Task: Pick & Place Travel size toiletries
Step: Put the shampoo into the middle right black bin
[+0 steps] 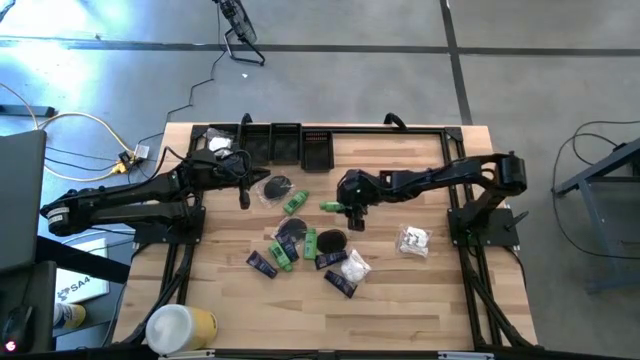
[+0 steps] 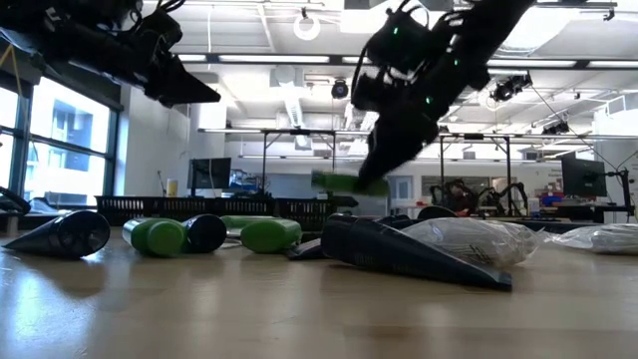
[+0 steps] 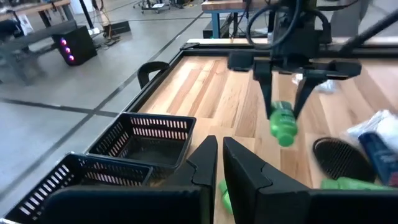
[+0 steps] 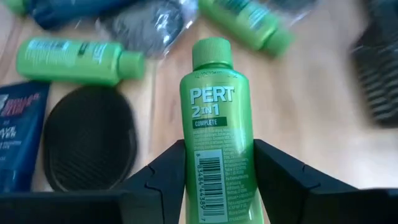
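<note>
Right claw (image 4: 214, 171): clamped on a small green plastic shampoo bottle (image 4: 214, 124), holding it by the lower body, cap pointing away from the wrist.
Where the bottle is: up off the light wooden desk (image 1: 440, 290), hanging in the air beside the pile of toiletries, on the side nearer the row of black mesh baskets (image 1: 270, 142).
Left claw (image 3: 221, 165): fingers almost together with nothing between them, hovering near the baskets, just off the pile.
Slip risk: the fingers pinch a smooth, round body, so I judge a quick swing could let the bottle twist or slide out.
Drop risk: if it falls here, it lands back among the loose green bottles (image 1: 283, 255) and round black discs (image 1: 331, 241) and may roll.
Crowding risk: both arms are close over the same stretch between pile and baskets; a careless carry towards the baskets could bump the left arm.
Placement risk: the basket openings are narrow, so a long bottle held crosswise might catch a rim.
Still to clear: dark sachets (image 1: 262, 264) and a white wrapped packet (image 1: 352, 265) remain in the pile; another packet (image 1: 412, 240) sits apart from it.
</note>
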Action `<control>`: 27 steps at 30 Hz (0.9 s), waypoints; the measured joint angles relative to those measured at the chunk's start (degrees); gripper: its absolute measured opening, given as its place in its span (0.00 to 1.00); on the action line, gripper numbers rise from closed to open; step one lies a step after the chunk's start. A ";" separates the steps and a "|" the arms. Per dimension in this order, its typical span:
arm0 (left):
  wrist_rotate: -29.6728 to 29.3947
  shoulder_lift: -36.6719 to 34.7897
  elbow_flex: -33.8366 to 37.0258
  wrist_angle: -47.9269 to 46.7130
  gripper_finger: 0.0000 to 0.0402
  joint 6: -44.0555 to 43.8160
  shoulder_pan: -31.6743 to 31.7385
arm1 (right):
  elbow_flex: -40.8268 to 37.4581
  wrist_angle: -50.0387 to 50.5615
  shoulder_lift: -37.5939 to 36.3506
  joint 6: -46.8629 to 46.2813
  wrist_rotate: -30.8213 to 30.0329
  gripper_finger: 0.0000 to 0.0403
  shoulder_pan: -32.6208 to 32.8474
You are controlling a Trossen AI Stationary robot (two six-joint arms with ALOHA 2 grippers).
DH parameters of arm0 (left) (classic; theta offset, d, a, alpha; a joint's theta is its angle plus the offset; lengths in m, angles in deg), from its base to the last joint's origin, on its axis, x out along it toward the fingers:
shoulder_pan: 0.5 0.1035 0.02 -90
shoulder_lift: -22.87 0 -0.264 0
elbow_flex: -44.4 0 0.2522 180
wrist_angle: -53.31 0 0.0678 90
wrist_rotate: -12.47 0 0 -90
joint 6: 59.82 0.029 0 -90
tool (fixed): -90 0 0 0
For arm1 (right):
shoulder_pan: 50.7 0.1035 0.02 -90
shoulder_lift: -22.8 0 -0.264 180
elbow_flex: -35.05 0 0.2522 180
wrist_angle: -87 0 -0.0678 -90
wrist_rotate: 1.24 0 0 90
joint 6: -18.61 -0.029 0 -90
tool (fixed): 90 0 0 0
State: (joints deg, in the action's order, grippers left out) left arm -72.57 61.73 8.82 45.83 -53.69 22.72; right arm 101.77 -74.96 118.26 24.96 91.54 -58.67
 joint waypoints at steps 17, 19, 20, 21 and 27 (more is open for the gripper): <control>-5.60 1.54 -0.04 2.27 0.46 -11.02 0.02 | 0.02 -11.26 -4.49 3.71 -8.39 0.39 0.09; -5.60 2.52 -0.02 3.76 0.51 -11.58 0.02 | 0.02 -11.93 -4.49 4.04 -9.81 0.40 0.09; -5.58 2.98 -0.04 4.41 0.54 -11.56 0.02 | 0.02 -12.13 -4.49 4.06 -10.43 0.40 0.09; -5.58 3.52 -0.04 5.13 0.56 -11.56 0.02 | 0.02 -12.47 -4.49 4.08 -10.75 0.40 0.09; -2.54 7.91 -0.04 10.46 0.65 -12.21 0.00 | 0.02 -14.14 -4.49 4.24 -10.83 0.40 0.09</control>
State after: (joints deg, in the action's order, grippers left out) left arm -75.11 69.63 8.77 56.28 -65.91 22.72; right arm 101.79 -89.10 113.78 29.20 80.71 -58.58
